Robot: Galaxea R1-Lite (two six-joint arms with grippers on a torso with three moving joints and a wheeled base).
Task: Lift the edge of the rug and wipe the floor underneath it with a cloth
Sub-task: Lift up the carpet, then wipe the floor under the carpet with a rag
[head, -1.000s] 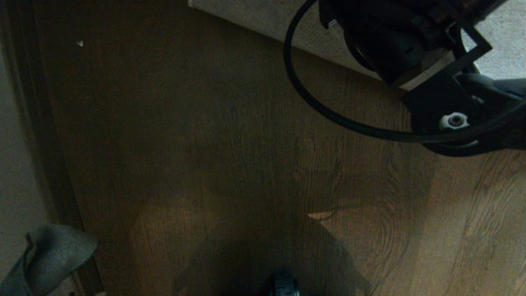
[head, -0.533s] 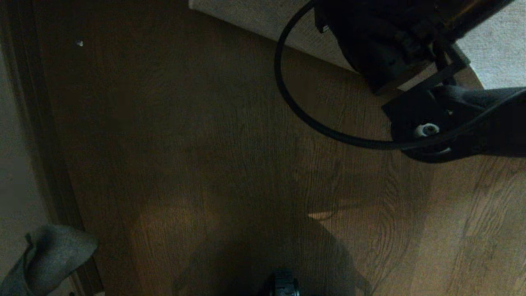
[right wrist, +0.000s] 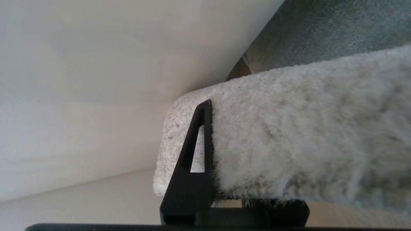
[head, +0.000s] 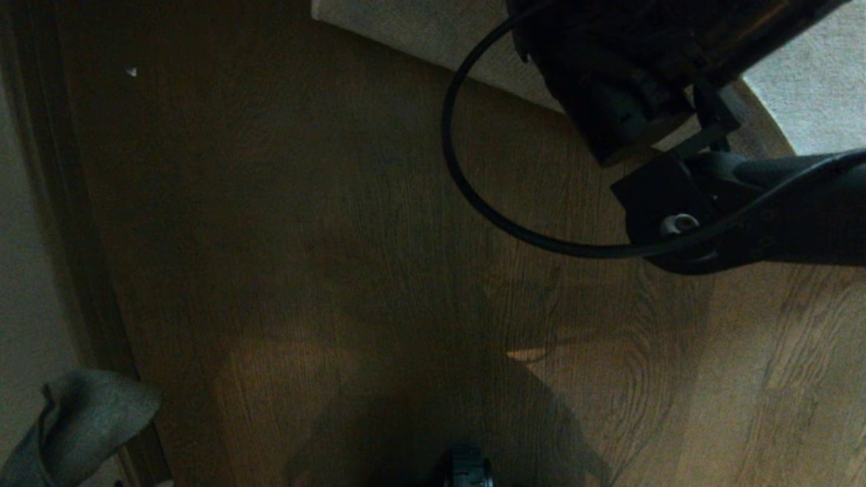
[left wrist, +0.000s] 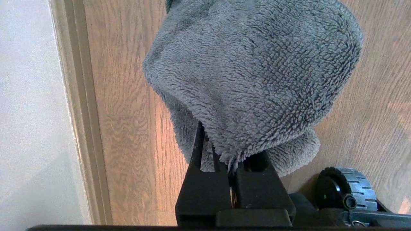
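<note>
Brown wood-grain floor [head: 352, 223], slightly glossy, mostly in shadow; a lit patch toward the near right. Pale wall [head: 27, 284] on the left, dark skirting strip [head: 81, 257] along its base.

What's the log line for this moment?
right gripper: shut on rug edge, raised | left gripper: shut on cloth | floor: unwiped

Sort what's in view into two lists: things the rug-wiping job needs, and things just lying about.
Job:
- rug edge, clamped in the right gripper
- cloth, pinched in the left gripper
- floor

Lying about:
- white speck on the boards
- skirting board by the wall
- robot's wheel
</note>
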